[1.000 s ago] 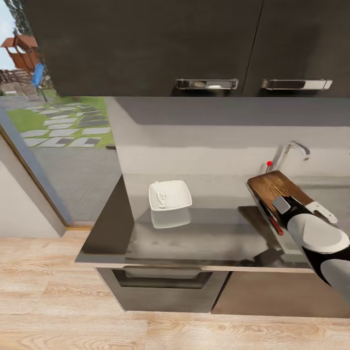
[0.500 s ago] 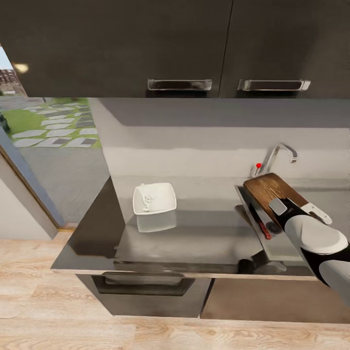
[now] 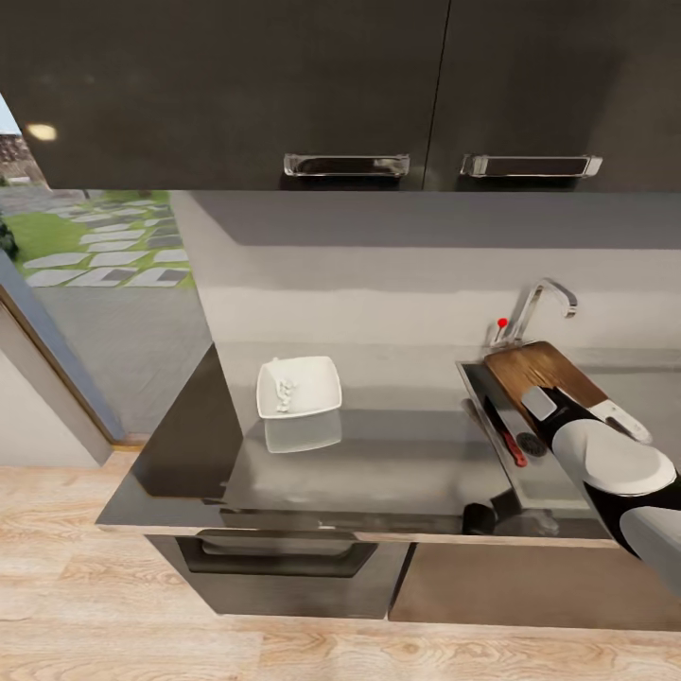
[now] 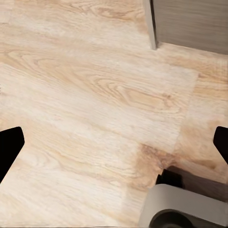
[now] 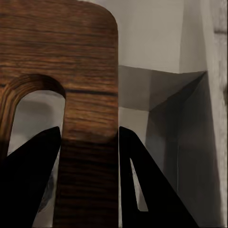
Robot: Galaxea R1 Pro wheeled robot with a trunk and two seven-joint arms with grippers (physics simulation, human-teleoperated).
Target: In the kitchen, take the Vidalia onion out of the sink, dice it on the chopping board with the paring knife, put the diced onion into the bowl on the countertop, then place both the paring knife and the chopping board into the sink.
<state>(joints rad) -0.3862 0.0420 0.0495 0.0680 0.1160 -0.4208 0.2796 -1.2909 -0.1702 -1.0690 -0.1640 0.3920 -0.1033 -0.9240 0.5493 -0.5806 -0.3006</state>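
The dark-brown chopping board (image 3: 539, 367) hangs tilted over the sink (image 3: 476, 386), its far end near the tap (image 3: 541, 301). My right gripper (image 3: 546, 405) is shut on the board's near end. In the right wrist view the board (image 5: 71, 71) sits between both dark fingers (image 5: 33, 175), beside its slot hole (image 5: 33, 111). The paring knife (image 3: 508, 437) lies inside the basin, orange-red handle toward me. The white bowl (image 3: 299, 386) on the grey countertop (image 3: 378, 459) holds white diced onion (image 3: 282, 390). My left gripper (image 4: 114, 147) hangs open over the wooden floor (image 4: 95, 95).
Dark wall cabinets with chrome handles (image 3: 346, 165) hang above the counter. A glass door (image 3: 85, 284) to a garden stands at the left. Dark cabinet fronts (image 3: 284, 567) run below the worktop. The robot's base (image 4: 185, 211) shows near the left gripper.
The view has shifted with the camera. The board has sunk lower and slid slightly right over the basin in my right gripper.
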